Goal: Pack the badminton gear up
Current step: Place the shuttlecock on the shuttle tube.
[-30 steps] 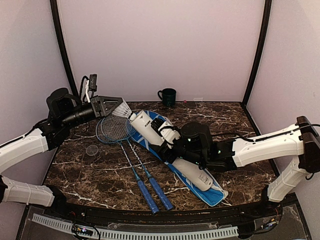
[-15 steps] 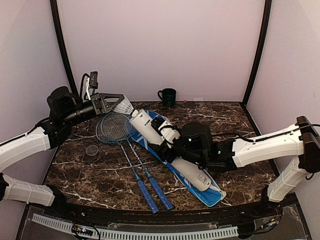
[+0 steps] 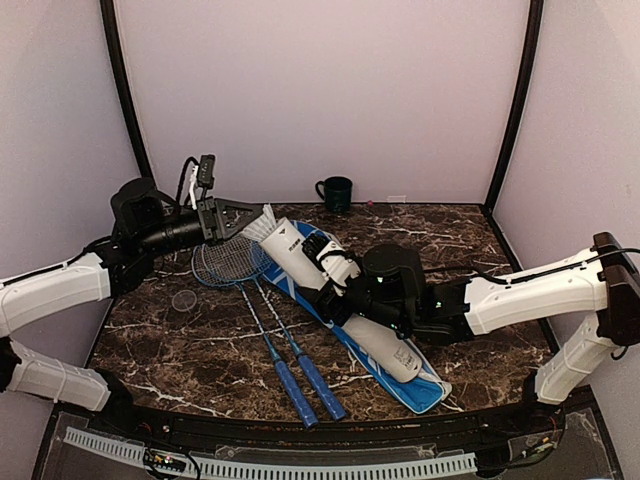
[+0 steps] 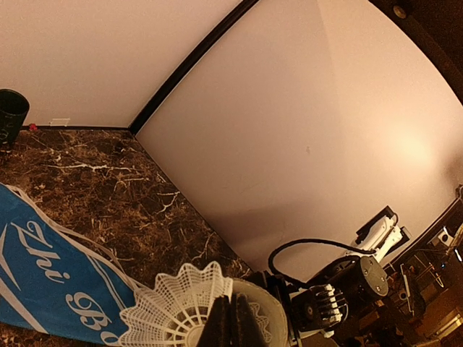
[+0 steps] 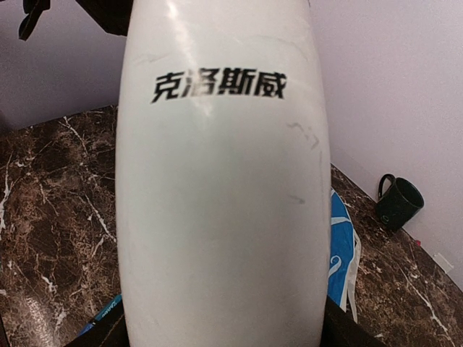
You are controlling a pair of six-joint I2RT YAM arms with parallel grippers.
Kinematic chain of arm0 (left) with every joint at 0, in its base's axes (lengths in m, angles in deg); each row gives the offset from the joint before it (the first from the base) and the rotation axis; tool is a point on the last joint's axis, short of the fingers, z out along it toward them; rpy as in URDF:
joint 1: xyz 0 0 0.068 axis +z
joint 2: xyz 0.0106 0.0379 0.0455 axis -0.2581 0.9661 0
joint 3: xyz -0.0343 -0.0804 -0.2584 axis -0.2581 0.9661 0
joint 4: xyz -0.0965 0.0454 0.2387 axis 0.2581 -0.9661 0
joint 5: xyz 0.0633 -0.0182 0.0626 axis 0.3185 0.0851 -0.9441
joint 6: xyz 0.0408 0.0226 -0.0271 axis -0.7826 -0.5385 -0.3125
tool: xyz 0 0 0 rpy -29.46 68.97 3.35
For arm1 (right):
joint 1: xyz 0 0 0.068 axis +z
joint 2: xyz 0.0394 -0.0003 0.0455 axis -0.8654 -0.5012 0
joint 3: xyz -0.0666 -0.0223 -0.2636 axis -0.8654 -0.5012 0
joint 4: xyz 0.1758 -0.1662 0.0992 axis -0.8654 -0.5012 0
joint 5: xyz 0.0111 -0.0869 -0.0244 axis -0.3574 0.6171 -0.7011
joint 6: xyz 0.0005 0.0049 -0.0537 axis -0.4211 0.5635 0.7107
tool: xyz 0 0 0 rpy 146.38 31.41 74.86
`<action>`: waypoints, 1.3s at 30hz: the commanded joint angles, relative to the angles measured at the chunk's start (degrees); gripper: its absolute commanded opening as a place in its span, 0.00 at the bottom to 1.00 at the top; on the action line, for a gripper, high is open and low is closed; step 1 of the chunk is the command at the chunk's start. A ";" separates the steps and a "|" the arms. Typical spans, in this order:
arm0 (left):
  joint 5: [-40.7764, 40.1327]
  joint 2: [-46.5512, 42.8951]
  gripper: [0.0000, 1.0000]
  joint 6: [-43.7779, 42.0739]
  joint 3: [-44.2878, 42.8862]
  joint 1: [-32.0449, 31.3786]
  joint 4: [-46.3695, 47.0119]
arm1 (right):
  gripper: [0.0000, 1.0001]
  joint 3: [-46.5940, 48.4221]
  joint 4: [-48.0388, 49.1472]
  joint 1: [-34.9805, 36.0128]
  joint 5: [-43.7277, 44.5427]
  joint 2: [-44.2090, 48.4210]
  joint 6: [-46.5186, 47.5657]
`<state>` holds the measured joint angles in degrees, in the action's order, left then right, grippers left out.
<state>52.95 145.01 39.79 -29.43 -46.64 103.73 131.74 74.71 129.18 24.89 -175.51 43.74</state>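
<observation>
a shuttlecock (image 3: pixel 261 226) pinched by the left gripper (image 3: pixel 248 217) is held at the tube (image 3: pixel 287 248) clasped in the right gripper (image 3: pixel 335 272); the rackets (image 3: pixel 232 262) are not yet packed.

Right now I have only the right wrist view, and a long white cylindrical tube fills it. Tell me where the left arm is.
Observer: The left gripper is shut on a white feather shuttlecock, held right at the open far end of the tube.
Operator: Describe my own grip.
Observer: The right gripper clasps the tube on its upper half, nearer the open end, above the blue racket-shaped cover.
Operator: Report the rackets.
Observer: Two blue-handled rackets lie side by side just left of the cover, with neither gripper touching them.
</observation>
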 commanded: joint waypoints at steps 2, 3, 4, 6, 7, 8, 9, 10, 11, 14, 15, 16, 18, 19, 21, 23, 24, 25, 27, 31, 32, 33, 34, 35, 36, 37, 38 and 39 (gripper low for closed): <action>2.99 0.22 0.00 -2.12 -0.04 -0.57 -2.31 | 0.69 -0.11 5.38 0.60 -0.10 -0.54 -2.10; 3.54 0.46 0.00 -2.55 -0.36 -0.55 -3.13 | 0.69 -0.05 5.31 0.55 -0.10 -0.49 -2.11; 4.17 0.64 0.00 -3.12 -0.83 -0.57 -4.10 | 0.69 -0.11 5.29 0.60 -0.19 -0.48 -2.07; 5.30 1.03 0.00 -4.50 -1.86 -0.66 -6.31 | 0.69 -0.13 5.22 0.58 -0.57 -0.41 -2.00; 5.67 1.21 0.00 -5.28 -2.42 -0.66 -7.42 | 0.69 -0.07 5.10 0.54 -0.78 -0.46 -1.92; 6.11 1.36 0.00 -6.28 -2.97 -0.64 -8.73 | 0.69 0.03 4.94 0.60 -0.97 -0.52 -1.78; 6.60 1.61 0.00 -7.05 -3.55 -0.66 -9.90 | 0.69 0.20 4.68 0.62 -1.24 -0.56 -1.55; 7.10 1.87 0.00 -7.86 -4.15 -0.66 -11.11 | 0.69 0.38 4.35 0.58 -1.39 -0.64 -1.26; 7.50 2.19 0.00 -8.60 -4.89 -0.63 -12.41 | 0.69 0.55 4.07 0.61 -1.57 -0.72 -1.03; 10.69 3.51 0.00 -10.22 -6.61 -0.61 -15.38 | 0.69 0.91 3.08 0.54 -2.11 -0.83 -0.39; 11.74 3.95 0.00 -10.64 -6.97 -0.62 -15.93 | 0.70 1.01 2.83 0.65 -2.20 -0.91 -0.22; 12.70 4.31 0.00 -11.10 -7.53 -0.66 -16.70 | 0.69 1.03 2.64 0.65 -2.34 -0.92 -0.08; 14.33 5.02 0.00 -12.50 -8.33 -0.66 -18.84 | 0.70 1.03 2.36 0.62 -2.47 -0.84 0.02; 15.14 5.21 0.00 -13.40 -8.65 -0.62 -20.17 | 0.70 1.04 2.25 0.69 -2.51 -0.83 0.10; 16.28 5.37 0.00 -15.01 -9.20 -0.66 -22.36 | 0.69 0.95 2.14 0.63 -2.56 -0.74 0.23; 17.45 5.31 0.00 -16.50 -9.63 -0.66 -24.00 | 0.70 0.95 2.14 0.67 -2.52 -0.74 0.35; 18.15 5.29 0.00 -17.18 -9.87 -0.66 -24.55 | 0.70 0.97 2.16 0.63 -2.56 -0.82 0.37; 18.99 5.29 0.00 -17.60 -10.01 -0.66 -24.96 | 0.69 0.94 2.22 0.63 -2.70 -0.90 0.47; 20.09 5.42 0.00 -18.36 -10.32 -0.66 -25.38 | 0.69 1.09 2.22 0.68 -3.02 -1.06 0.54; 22.10 6.87 0.00 -19.05 -11.02 -0.60 -25.67 | 0.70 1.61 2.23 0.68 -3.90 -1.52 0.88; 22.87 7.41 0.00 -19.23 -11.28 -0.65 -25.75 | 0.70 1.71 2.15 0.70 -4.11 -1.61 0.99; 23.69 7.97 0.00 -19.45 -11.53 -0.66 -25.81 | 0.70 1.80 2.14 0.77 -4.30 -1.62 1.05; 24.38 8.47 0.00 -19.66 -11.88 -0.65 -25.97 | 0.70 1.81 2.13 0.72 -4.43 -1.69 1.18; 25.14 8.98 0.00 -19.95 -12.23 -0.65 -26.09 | 0.70 1.90 2.06 0.80 -4.58 -1.70 1.29; 25.75 9.46 0.00 -20.33 -12.49 -0.63 -26.34 | 0.70 1.96 1.93 0.84 -4.81 -1.71 1.33; 26.46 9.96 0.00 -20.61 -12.82 -0.64 -26.57 | 0.70 2.00 1.87 0.93 -4.94 -1.79 1.42; 27.32 10.45 0.00 -20.80 -13.12 -0.61 -26.64 | 0.70 2.10 1.75 1.00 -5.17 -1.84 1.49; 28.45 10.87 0.00 -21.06 -13.37 -0.61 -26.72 | 0.70 2.12 1.66 1.12 -5.34 -1.85 1.56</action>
<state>75.81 154.24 21.00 -41.32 -46.94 79.82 132.30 73.62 129.77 20.96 -176.14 45.97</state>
